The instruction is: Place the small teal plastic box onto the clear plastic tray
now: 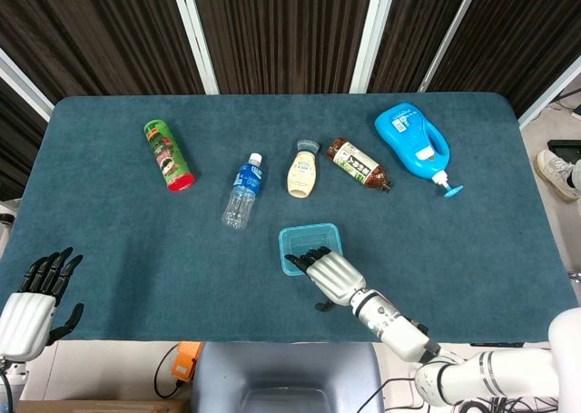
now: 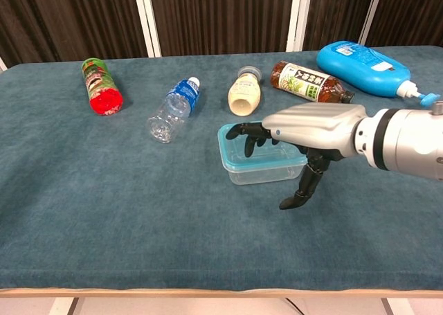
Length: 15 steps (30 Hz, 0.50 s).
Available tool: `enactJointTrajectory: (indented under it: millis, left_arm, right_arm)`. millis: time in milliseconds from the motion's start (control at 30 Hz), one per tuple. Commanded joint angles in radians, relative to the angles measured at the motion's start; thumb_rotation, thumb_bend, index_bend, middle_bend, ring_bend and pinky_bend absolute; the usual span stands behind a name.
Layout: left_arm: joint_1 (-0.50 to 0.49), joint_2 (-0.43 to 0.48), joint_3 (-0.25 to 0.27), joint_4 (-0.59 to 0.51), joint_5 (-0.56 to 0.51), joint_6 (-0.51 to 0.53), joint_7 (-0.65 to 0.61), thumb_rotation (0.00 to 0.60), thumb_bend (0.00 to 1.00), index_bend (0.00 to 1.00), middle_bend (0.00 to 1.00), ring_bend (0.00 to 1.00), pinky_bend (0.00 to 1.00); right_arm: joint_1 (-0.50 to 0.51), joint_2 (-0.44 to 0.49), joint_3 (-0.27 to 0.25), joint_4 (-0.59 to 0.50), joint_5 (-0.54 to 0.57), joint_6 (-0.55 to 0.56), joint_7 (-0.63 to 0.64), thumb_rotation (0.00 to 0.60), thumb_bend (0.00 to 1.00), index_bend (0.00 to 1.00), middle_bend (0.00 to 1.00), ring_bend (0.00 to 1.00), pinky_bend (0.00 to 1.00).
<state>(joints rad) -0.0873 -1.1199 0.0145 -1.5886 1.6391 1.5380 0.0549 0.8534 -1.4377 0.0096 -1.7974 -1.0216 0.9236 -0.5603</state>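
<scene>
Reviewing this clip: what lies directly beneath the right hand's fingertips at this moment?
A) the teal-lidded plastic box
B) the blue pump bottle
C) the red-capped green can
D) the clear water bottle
A: the right hand has its dark fingertips curled over the near edge of the teal-lidded plastic box, with its thumb hanging down beside the box; the bottles lie further back on the table.
</scene>
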Motion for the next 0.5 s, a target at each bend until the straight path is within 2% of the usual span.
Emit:
enactJointTrajectory:
  millis: [33,500]
  left_arm:
    - [0.001,0.0,0.0,0.0,0.0,0.001,0.0,0.6,0.4,0.0,0.0,0.0,0.12]
    - [-0.002,-0.001,-0.001,0.0,-0.001,-0.004,0.0,0.6,0.4,0.0,0.0,0.0,0.12]
  right_arm:
    - [0.001,-0.005,-0.001,0.007,0.007,0.0,-0.009,0.6,0.33,0.17,0.34,0.24,0.34]
    - [0.001,-0.015,-0.001,0.025,0.016,-0.014,-0.011,0.6,0.33,0.17,0.34,0.24,0.34]
